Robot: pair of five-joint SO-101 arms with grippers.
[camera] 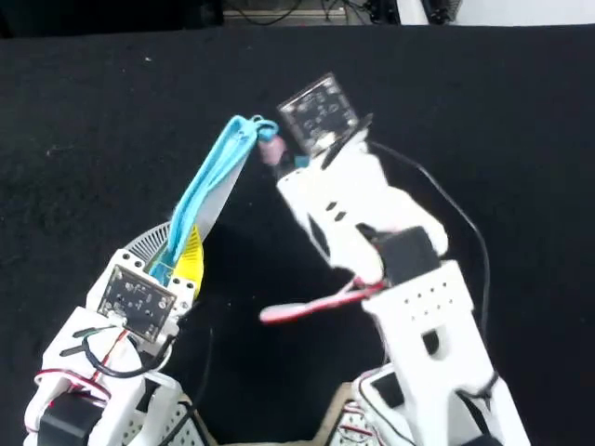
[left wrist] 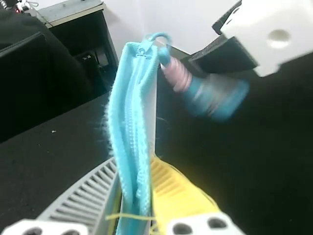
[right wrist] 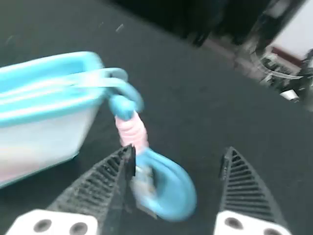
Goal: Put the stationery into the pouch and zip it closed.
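Pincer, left [left wrist: 134,164]: yours was clamped on the pouch [left wrist: 132,122]. One grey ribbed finger [left wrist: 83,200] and one yellow ribbed finger [left wrist: 171,188] pressed against opposite faces of its near end.

Pouch: pale, translucent body with blue zip tape along one long edge. You held it off the black table [camera: 93,111], slanting away from your left pincer toward the right arm. You could not tell what was inside through its wall.

Slider [left wrist: 143,49]: sat at the far end of the zip, the end away from your grip. The two blue tapes lay close together along the length you could see.

Zip pull [right wrist: 146,161]: a blue loop at the slider, then a pink ribbed collar, then a fatter blue end piece. It stuck out past the pouch's far corner.

Pincer, right [right wrist: 179,149]: yours stood open, its black ribbed fingers [right wrist: 244,181] well apart. The zip pull lay between them, just beside one finger and clear of the other. Whether it touched the nearer finger, you could not tell.

Red strip [camera: 307,305]: stuck out from the right arm's middle section. It was a cable, not a piece of stationery.
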